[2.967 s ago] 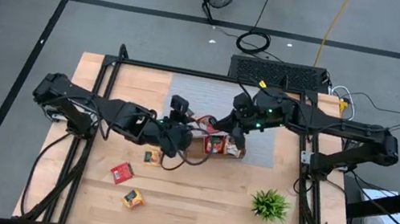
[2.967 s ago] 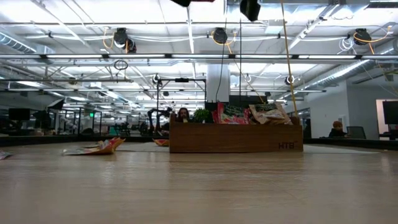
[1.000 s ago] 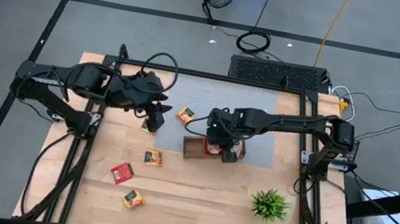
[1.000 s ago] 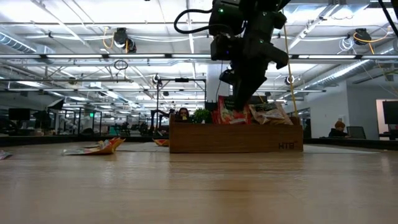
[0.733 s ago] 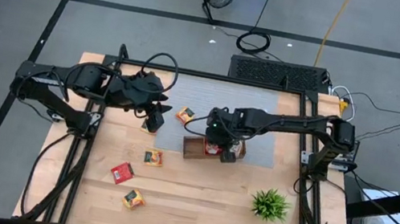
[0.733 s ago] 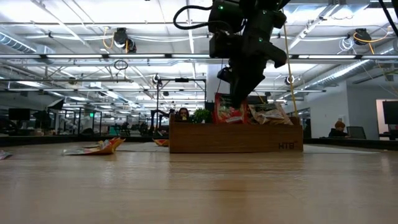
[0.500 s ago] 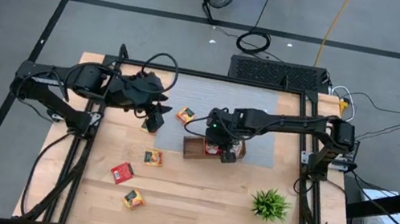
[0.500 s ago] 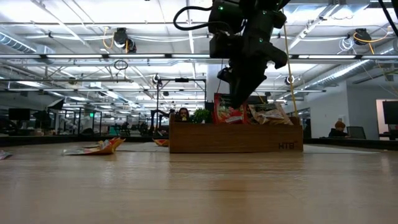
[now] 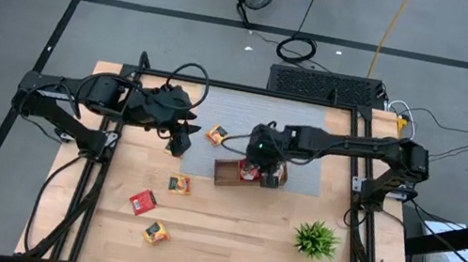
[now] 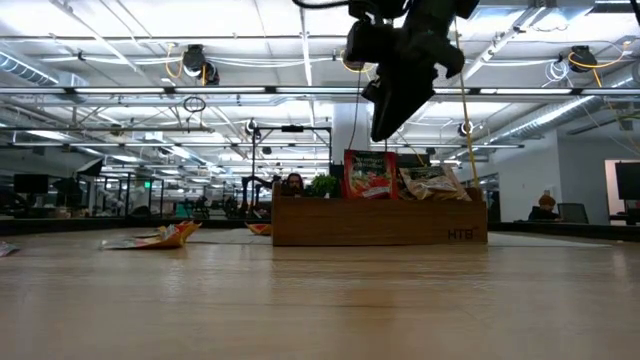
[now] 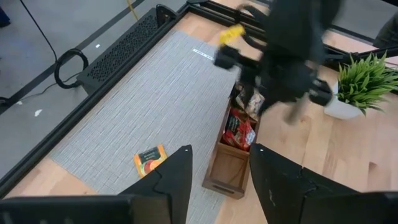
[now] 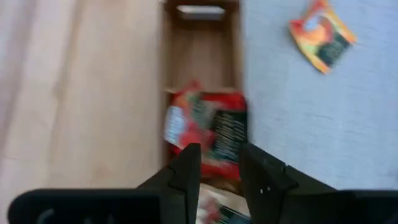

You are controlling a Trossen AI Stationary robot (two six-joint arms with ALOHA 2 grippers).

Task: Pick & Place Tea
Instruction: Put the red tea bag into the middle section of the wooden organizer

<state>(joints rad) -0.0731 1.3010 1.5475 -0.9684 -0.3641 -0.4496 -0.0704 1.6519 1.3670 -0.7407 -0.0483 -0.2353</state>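
Observation:
The brown wooden tray (image 9: 225, 175) lies at the near edge of the grey mat. A red tea sachet (image 12: 205, 134) stands on edge in its middle compartment (image 10: 370, 175); another sachet (image 10: 430, 183) fills the compartment beside it. My right gripper (image 12: 221, 155) hangs open just above the red sachet (image 10: 390, 122), touching nothing. My left gripper (image 11: 221, 163) waits open over the table's left half (image 9: 180, 141). An orange sachet (image 9: 216, 134) lies flat on the mat. Four more sachets (image 9: 178, 184) (image 9: 143, 202) (image 9: 156, 232) lie on the wood.
A spiky green plant (image 9: 316, 240) in a white pot stands at the near right. The tray's left compartment (image 12: 202, 56) holds nothing. A black frame (image 9: 222, 86) runs round the table's edges, and a ridged black box (image 9: 327, 85) sits behind the mat.
My right gripper has let go of the red sachet and hangs just above the tray. The sachet stays standing on edge in the middle compartment.

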